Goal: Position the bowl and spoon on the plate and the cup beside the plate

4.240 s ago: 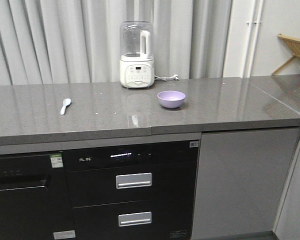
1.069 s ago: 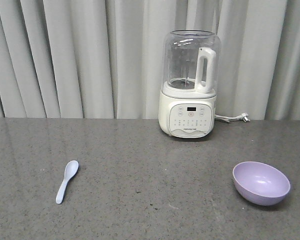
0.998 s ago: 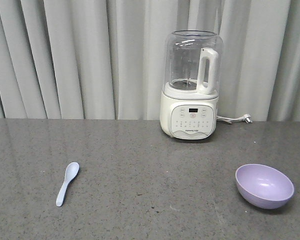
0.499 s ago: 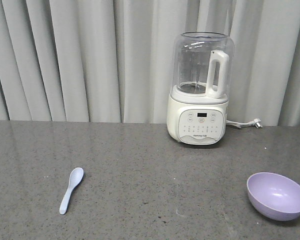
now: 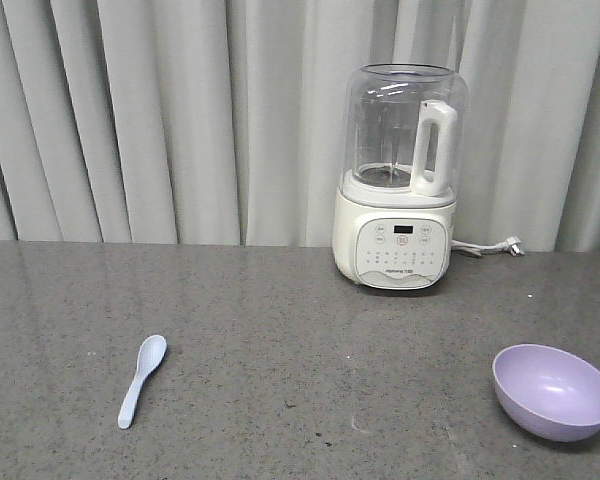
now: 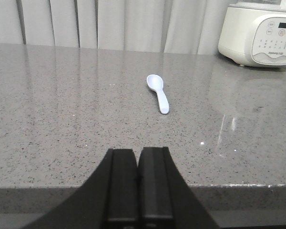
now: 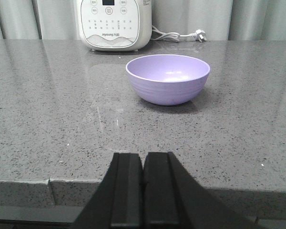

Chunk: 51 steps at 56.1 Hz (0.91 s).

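Observation:
The pale blue-white spoon [image 5: 141, 379] [image 6: 158, 87] lies flat on the grey countertop at the left, scoop pointing away from me. The lavender bowl [image 5: 554, 391] [image 7: 168, 78] stands upright at the right and holds nothing. My left gripper [image 6: 137, 155] is shut with nothing in it, hanging at the counter's front edge well short of the spoon. My right gripper [image 7: 143, 158] is also shut on nothing, at the front edge with the bowl straight ahead of it. There is no plate or cup in view. Neither gripper shows in the front view.
A white blender with a clear jug [image 5: 403, 179] [image 7: 113, 24] stands at the back of the counter before a grey curtain; its base [image 6: 259, 32] shows at the left wrist view's far right. Its cord and plug [image 5: 500, 247] [image 7: 181, 35] lie behind the bowl.
The front view has drawn much closer to the counter, then shifted left, so blender and bowl slid rightward in frame. Spoon and bowl have not moved on the counter.

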### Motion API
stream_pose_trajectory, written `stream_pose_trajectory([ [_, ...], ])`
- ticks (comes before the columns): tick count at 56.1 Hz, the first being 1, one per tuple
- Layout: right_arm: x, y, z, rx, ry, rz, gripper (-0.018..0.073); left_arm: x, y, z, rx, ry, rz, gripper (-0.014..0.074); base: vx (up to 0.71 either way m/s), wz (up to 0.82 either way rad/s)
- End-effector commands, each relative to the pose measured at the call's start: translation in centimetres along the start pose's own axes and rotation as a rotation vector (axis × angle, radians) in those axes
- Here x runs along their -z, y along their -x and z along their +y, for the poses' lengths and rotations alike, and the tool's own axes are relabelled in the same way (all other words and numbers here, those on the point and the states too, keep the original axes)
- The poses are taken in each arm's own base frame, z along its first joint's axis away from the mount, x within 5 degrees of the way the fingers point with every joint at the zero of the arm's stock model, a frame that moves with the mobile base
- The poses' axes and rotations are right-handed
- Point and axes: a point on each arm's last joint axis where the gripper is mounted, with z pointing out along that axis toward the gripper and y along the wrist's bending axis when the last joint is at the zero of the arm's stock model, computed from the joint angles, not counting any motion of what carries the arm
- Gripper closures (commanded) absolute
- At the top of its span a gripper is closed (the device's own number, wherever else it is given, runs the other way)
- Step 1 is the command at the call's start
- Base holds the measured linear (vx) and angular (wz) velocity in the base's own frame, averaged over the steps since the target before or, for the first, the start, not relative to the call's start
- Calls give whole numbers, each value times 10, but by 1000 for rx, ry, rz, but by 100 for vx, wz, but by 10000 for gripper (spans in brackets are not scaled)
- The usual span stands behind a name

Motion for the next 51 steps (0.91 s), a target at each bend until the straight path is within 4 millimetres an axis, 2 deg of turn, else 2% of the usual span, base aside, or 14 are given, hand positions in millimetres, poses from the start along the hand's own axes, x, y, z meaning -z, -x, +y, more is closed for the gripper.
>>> stream_pose_trajectory([
  [1,-1,5,1,13,7,-56,568,1,17,-3,9,-28,-93,600,0,-1],
  [42,-1,8,1,13,10,-80,568,1,19,-4,8,-32,-107,600,0,0],
  [47,0,14,2,13,20,-147,568,3,29,-7,2,-64,-221,600,0,0],
  [51,2,25,3,15,36,-265,568,7,41,-10,27,-104,-347,600,0,0],
])
